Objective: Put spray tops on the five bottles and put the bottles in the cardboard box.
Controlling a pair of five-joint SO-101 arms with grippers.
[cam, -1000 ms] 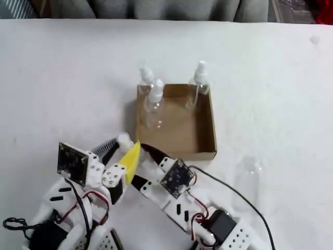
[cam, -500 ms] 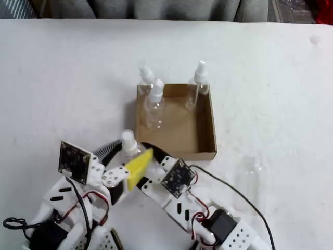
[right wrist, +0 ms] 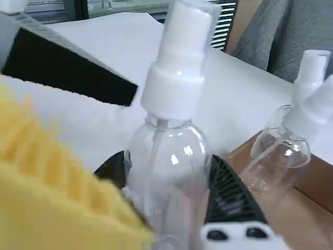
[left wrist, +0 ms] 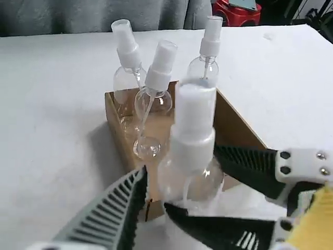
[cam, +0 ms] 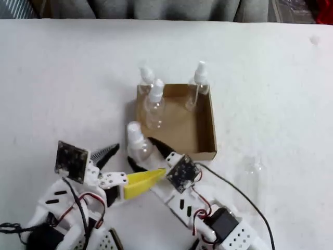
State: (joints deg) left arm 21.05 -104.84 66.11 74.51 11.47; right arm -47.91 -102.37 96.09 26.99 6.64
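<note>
My high camera looks down over the table (cam: 62,67). My wrist cameras (both low) sit close to the capped bottle (left wrist: 191,156), sharing it and the cardboard box (left wrist: 113,115) behind.

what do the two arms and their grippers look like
The left arm and right arm are white plastic with black motors, red and black cables and a dark square circuit board at each wrist. The left gripper has one grey ribbed finger and one yellow finger; the right gripper has two black ribbed fingers.
</note>
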